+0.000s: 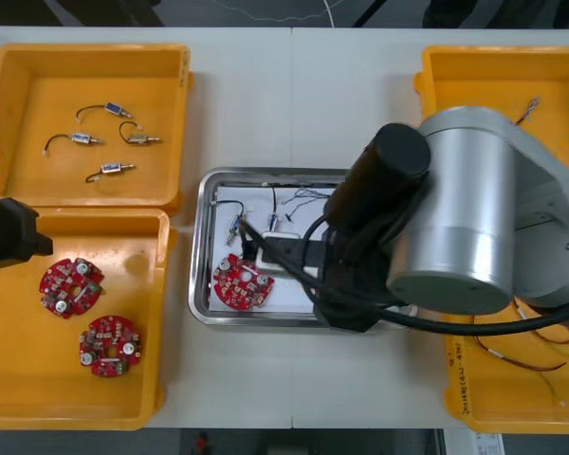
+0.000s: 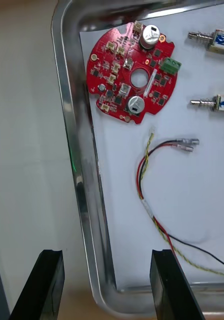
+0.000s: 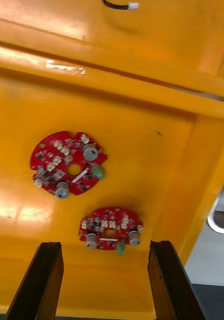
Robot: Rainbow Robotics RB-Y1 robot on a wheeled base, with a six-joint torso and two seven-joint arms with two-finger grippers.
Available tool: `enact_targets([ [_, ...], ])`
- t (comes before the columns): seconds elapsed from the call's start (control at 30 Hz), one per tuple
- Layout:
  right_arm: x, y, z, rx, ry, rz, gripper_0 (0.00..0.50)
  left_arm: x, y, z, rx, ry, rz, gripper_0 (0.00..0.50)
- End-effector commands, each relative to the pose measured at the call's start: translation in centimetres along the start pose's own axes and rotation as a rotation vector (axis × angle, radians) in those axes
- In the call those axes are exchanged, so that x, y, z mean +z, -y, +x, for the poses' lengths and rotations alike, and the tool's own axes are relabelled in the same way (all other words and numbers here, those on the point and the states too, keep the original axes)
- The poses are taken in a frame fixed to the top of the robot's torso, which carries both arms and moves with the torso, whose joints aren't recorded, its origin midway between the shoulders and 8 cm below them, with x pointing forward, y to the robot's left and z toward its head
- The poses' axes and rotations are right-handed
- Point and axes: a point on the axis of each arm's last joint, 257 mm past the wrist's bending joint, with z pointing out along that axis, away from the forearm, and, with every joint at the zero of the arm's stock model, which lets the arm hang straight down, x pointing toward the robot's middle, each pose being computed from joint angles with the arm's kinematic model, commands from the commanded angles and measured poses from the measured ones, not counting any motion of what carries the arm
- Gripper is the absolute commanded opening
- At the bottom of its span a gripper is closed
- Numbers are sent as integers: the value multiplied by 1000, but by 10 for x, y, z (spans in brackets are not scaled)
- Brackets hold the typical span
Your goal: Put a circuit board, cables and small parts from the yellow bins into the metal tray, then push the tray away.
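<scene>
My right gripper [image 2: 106, 286] is open and straddles the metal tray's near rim [image 2: 82, 165] close to a corner, one finger outside over the table, the other over the white inside. In the tray lie a red circuit board [image 2: 132, 75], a red and yellow cable [image 2: 152, 200] and two small metal parts [image 2: 217, 40]. In the front view the right arm [image 1: 455, 218] covers the tray's [image 1: 201, 246] right half. My left gripper [image 3: 104, 285] hangs open over the near left yellow bin [image 3: 157, 150], above two circuit boards [image 3: 68, 162].
The far left bin [image 1: 19, 104] holds several small metal parts with black leads. A twisted cable [image 1: 527, 111] lies in the far right bin, and red and yellow cables [image 1: 531, 358] in the near right one. Bare table runs beyond the tray's far edge.
</scene>
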Motion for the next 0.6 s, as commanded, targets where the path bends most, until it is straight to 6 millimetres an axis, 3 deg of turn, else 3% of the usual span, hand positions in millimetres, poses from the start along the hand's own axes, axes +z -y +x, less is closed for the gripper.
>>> enact_targets([
  [0.03,16,-16,-32,-93,27,12,500,-11,-35,5,95,-5,-83,500],
  [0.27,51,-23,-33,-113,-1,18,500,0,-62,7,101,-69,-111,500],
  [0.6,78,-26,-26,-151,-38,43,500,10,-65,2,136,-59,-85,500],
])
